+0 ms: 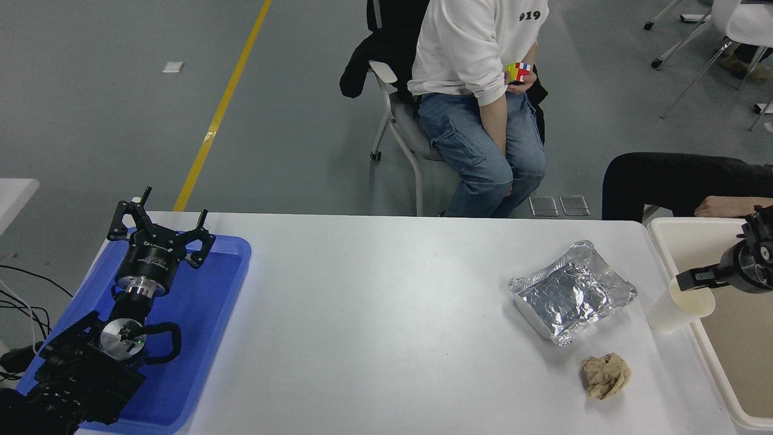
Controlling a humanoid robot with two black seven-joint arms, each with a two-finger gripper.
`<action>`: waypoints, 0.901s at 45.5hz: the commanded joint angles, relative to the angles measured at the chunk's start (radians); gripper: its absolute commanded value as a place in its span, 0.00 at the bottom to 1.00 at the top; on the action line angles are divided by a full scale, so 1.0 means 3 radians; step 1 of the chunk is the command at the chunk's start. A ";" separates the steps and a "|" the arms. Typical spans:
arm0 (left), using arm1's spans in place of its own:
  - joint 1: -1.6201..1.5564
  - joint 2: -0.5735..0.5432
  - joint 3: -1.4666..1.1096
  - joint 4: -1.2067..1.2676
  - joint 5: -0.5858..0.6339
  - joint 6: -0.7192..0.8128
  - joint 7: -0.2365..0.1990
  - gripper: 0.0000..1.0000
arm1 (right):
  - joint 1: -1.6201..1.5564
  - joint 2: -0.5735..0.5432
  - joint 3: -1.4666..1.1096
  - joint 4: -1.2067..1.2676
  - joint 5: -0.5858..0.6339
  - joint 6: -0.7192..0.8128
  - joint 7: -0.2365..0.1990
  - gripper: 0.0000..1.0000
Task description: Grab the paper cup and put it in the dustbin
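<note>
The paper cup [671, 309] is white-cream and sits tilted at the table's right edge, its mouth turned toward the dustbin [688, 241]. The dustbin is a cream-beige tub cut off by the picture's right edge. My right gripper [694, 282] comes in from the right edge over the dustbin and hovers at the cup's rim, touching or just above it. It is open. My left gripper [160, 232] is parked open and empty over the blue tray [223, 284] at the lower left.
A silver foil tray [570, 297] lies left of the cup. A crumpled tan paper ball [606, 376] lies near the front edge. A person [477, 90] sits beyond the table holding a coloured cube. Another person's arm [718, 206] rests by the dustbin's far rim.
</note>
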 commanded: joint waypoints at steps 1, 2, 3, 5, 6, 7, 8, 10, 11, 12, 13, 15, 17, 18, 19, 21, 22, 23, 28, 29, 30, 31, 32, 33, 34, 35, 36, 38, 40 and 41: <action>0.0000 0.0000 -0.0005 -0.0001 -0.0001 0.0000 0.0000 1.00 | -0.0153 0.0000 0.0125 -0.0039 -0.0001 -0.0063 -0.0013 0.97; 0.0000 0.0000 0.0000 -0.0001 -0.0001 0.0000 0.0000 1.00 | -0.0174 0.0000 0.0156 -0.0039 -0.0001 -0.0068 -0.0013 0.96; 0.0000 0.0000 0.0000 -0.0001 -0.0001 0.0000 0.0000 1.00 | -0.0189 0.0000 0.0171 -0.0039 -0.0001 -0.0078 -0.0013 0.95; 0.0000 0.0000 -0.0005 0.0010 0.0004 0.0000 0.0000 1.00 | -0.0209 0.0000 0.0212 -0.0044 -0.0001 -0.0084 -0.0013 0.94; 0.0000 0.0000 0.0000 0.0000 -0.0001 0.0000 0.0000 1.00 | -0.0215 0.0000 0.0227 -0.0049 -0.0001 -0.0084 -0.0013 0.92; 0.0000 0.0000 0.0000 -0.0001 -0.0001 0.0000 0.0000 1.00 | -0.0230 0.0000 0.0238 -0.0049 -0.0001 -0.0084 -0.0013 0.90; 0.0000 0.0000 0.0000 -0.0001 -0.0001 0.0000 0.0000 1.00 | -0.0245 0.0000 0.0248 -0.0054 -0.0001 -0.0089 -0.0013 0.89; 0.0000 0.0000 0.0000 -0.0001 -0.0001 0.0000 0.0000 1.00 | -0.0286 0.0000 0.0268 -0.0070 -0.0001 -0.0099 -0.0013 0.85; 0.0000 0.0000 0.0000 -0.0001 -0.0001 0.0000 0.0000 1.00 | -0.0306 0.0000 0.0294 -0.0085 -0.0001 -0.0104 -0.0013 0.84; 0.0000 0.0000 0.0000 -0.0001 -0.0001 0.0000 0.0000 1.00 | -0.0322 0.0006 0.0329 -0.0090 -0.0001 -0.0109 -0.0013 0.84; 0.0000 0.0000 0.0000 -0.0001 -0.0001 0.0000 -0.0005 1.00 | -0.0347 0.0006 0.0360 -0.0095 -0.0001 -0.0114 -0.0013 0.84; 0.0000 0.0000 0.0000 -0.0001 -0.0001 0.0000 0.0000 1.00 | -0.0383 0.0000 0.0432 -0.0100 -0.0001 -0.0130 -0.0013 0.84; 0.0000 0.0000 0.0000 0.0010 -0.0001 0.0000 -0.0005 1.00 | -0.0424 0.0000 0.0488 -0.0105 -0.0001 -0.0140 -0.0013 0.81; 0.0000 0.0000 0.0000 0.0000 -0.0001 0.0000 0.0000 1.00 | -0.0429 0.0000 0.0498 -0.0111 -0.0001 -0.0140 -0.0013 0.78; 0.0000 0.0000 0.0000 -0.0001 -0.0001 0.0000 0.0000 1.00 | -0.0429 0.0000 0.0504 -0.0111 -0.0001 -0.0140 -0.0013 0.74; 0.0000 0.0000 0.0000 -0.0001 -0.0001 0.0000 0.0000 1.00 | -0.0434 0.0000 0.0504 -0.0116 -0.0001 -0.0145 -0.0013 0.58; 0.0000 0.0000 0.0000 -0.0001 -0.0001 0.0000 0.0000 1.00 | -0.0434 0.0000 0.0504 -0.0116 -0.0001 -0.0150 -0.0013 0.52; 0.0000 0.0000 0.0000 -0.0001 -0.0001 0.0000 0.0000 1.00 | -0.0440 0.0000 0.0504 -0.0116 -0.0001 -0.0155 -0.0013 0.47; 0.0000 0.0000 0.0000 -0.0001 -0.0001 0.0000 0.0000 1.00 | -0.0455 0.0000 0.0504 -0.0162 -0.0001 -0.0206 -0.0013 0.36; 0.0000 0.0000 -0.0005 -0.0001 -0.0001 0.0000 0.0000 1.00 | -0.0455 0.0000 0.0509 -0.0172 -0.0001 -0.0217 -0.0013 0.36; 0.0000 0.0000 0.0000 -0.0001 -0.0001 0.0000 0.0000 1.00 | -0.0455 0.0000 0.0504 -0.0177 -0.0001 -0.0217 -0.0013 0.36; 0.0000 0.0000 0.0000 -0.0001 -0.0001 0.0000 0.0000 1.00 | -0.0455 0.0000 0.0509 -0.0182 -0.0001 -0.0217 -0.0013 0.35; 0.0000 0.0000 0.0000 -0.0001 -0.0001 0.0000 0.0000 1.00 | -0.0455 0.0000 0.0504 -0.0182 -0.0001 -0.0217 -0.0013 0.32; 0.0000 0.0000 0.0000 -0.0001 -0.0001 0.0000 0.0000 1.00 | -0.0455 0.0000 0.0504 -0.0182 0.0004 -0.0217 -0.0013 0.28; 0.0000 0.0000 -0.0005 0.0010 -0.0001 0.0000 0.0000 1.00 | -0.0455 0.0000 0.0504 -0.0182 0.0004 -0.0217 -0.0013 0.24; 0.0000 0.0000 -0.0005 0.0000 -0.0001 0.0000 -0.0005 1.00 | -0.0455 0.0000 0.0504 -0.0182 0.0004 -0.0217 -0.0013 0.19; 0.0000 0.0000 0.0000 -0.0001 -0.0001 0.0000 0.0000 1.00 | -0.0455 0.0000 0.0509 -0.0182 0.0004 -0.0217 -0.0008 0.10; 0.0000 0.0000 0.0000 0.0010 -0.0001 0.0000 -0.0005 1.00 | -0.0450 0.0000 0.0509 -0.0182 0.0004 -0.0212 -0.0008 0.00; 0.0000 0.0000 0.0000 -0.0001 -0.0001 0.0000 0.0000 1.00 | -0.0445 0.0000 0.0509 -0.0177 0.0004 -0.0211 -0.0008 0.00; 0.0000 0.0000 -0.0005 -0.0001 -0.0001 0.0000 0.0000 1.00 | -0.0445 0.0000 0.0509 -0.0177 0.0009 -0.0211 -0.0008 0.00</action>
